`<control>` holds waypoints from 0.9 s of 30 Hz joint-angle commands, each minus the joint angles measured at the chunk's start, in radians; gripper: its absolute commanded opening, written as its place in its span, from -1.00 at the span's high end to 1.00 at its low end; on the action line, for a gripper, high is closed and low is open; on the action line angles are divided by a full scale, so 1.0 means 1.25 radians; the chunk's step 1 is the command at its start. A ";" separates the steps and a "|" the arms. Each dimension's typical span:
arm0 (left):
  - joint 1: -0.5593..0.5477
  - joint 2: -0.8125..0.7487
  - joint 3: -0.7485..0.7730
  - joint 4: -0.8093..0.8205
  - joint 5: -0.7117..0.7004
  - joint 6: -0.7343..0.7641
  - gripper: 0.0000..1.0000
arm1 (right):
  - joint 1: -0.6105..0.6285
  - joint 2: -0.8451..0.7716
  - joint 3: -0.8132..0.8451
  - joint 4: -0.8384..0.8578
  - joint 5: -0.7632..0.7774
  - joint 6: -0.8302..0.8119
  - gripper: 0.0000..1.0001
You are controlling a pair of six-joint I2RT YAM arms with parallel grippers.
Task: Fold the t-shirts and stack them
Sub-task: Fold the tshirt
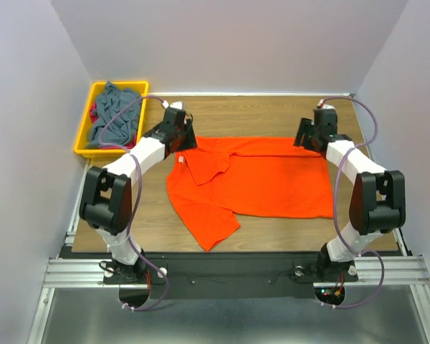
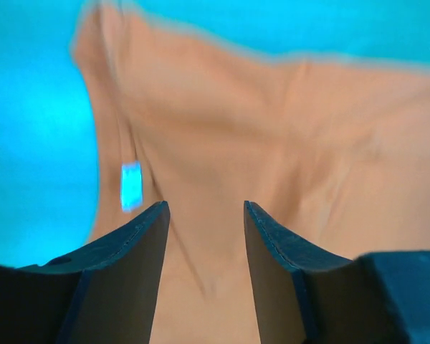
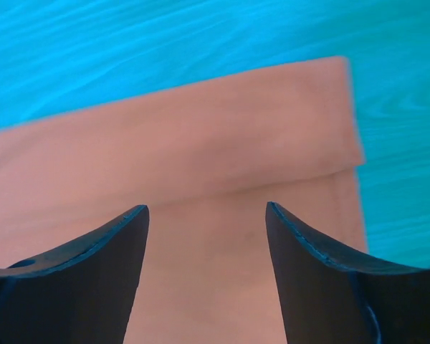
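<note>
You see the bright orange cloth t-shirt (image 1: 272,183) spread across the middle of the brown wooden table (image 1: 272,115), with one flap reaching toward 7 o'clock. The left gripper (image 2: 204,208) hangs over the shirt's collar end at 9 o'clock, jaws parted and holding nothing. The right gripper (image 3: 206,209) hangs over the folded corner at 3 o'clock, jaws wide and empty. At 10 o'clock, the yellow plastic bin (image 1: 83,132) holds a slate grey-blue t-shirt (image 1: 115,115) and red cloth (image 1: 93,112).

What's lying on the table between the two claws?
The orange shirt: its far edge runs from the left gripper across to the right gripper. The top view shows this most plainly.
</note>
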 commanded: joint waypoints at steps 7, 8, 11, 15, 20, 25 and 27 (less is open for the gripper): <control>0.078 0.235 0.231 0.070 0.004 0.058 0.30 | -0.148 0.143 0.101 0.022 -0.056 0.098 0.15; 0.079 0.252 0.241 0.070 0.004 0.060 0.30 | -0.152 0.153 0.106 0.023 -0.058 0.101 0.20; 0.085 0.298 0.260 0.074 0.015 0.063 0.35 | -0.171 0.194 0.124 0.034 -0.068 0.116 0.26; 0.109 0.327 0.237 0.089 0.014 0.040 0.39 | -0.200 0.251 0.131 0.041 -0.066 0.132 0.27; 0.157 0.335 0.209 0.093 0.012 0.032 0.42 | -0.241 0.302 0.131 0.041 -0.080 0.161 0.27; 0.186 0.356 0.228 0.093 0.021 0.024 0.42 | -0.269 0.354 0.153 0.039 -0.106 0.194 0.27; 0.187 0.384 0.276 0.082 0.030 0.024 0.42 | -0.275 0.381 0.182 0.039 -0.116 0.200 0.27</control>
